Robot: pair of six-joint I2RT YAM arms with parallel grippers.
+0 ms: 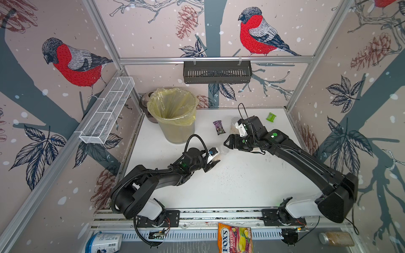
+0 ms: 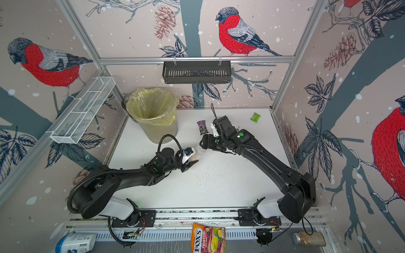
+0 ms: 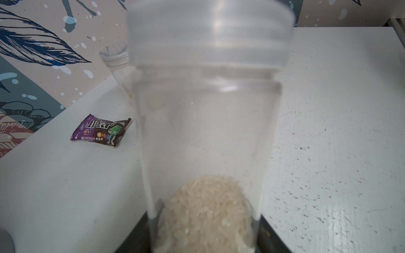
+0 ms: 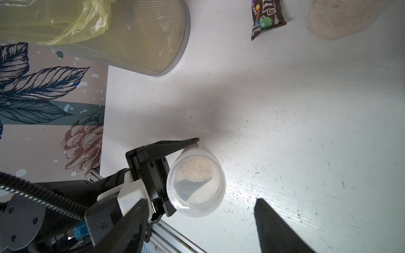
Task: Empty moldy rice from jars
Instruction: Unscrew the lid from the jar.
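Over the desk (image 1: pixel 241 181), my left gripper (image 1: pixel 213 158) clamped the tilted slim jar (image 4: pixel 196 184), moldy rice (image 3: pixel 206 208) at its base. Its lid (image 3: pixel 210 32) was apparently still on, so my wide-spread right gripper (image 1: pixel 227 141) had to grasp and unscrew it.

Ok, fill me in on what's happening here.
The left gripper is shut on a slim jar, held tipped above the table with its lid end toward the right gripper. A little rice sits at the jar's bottom, and the lid looks to be on. The right gripper is open just off the lid, not gripping it. The bin stands at the back, and a wider jar stands behind the right arm.
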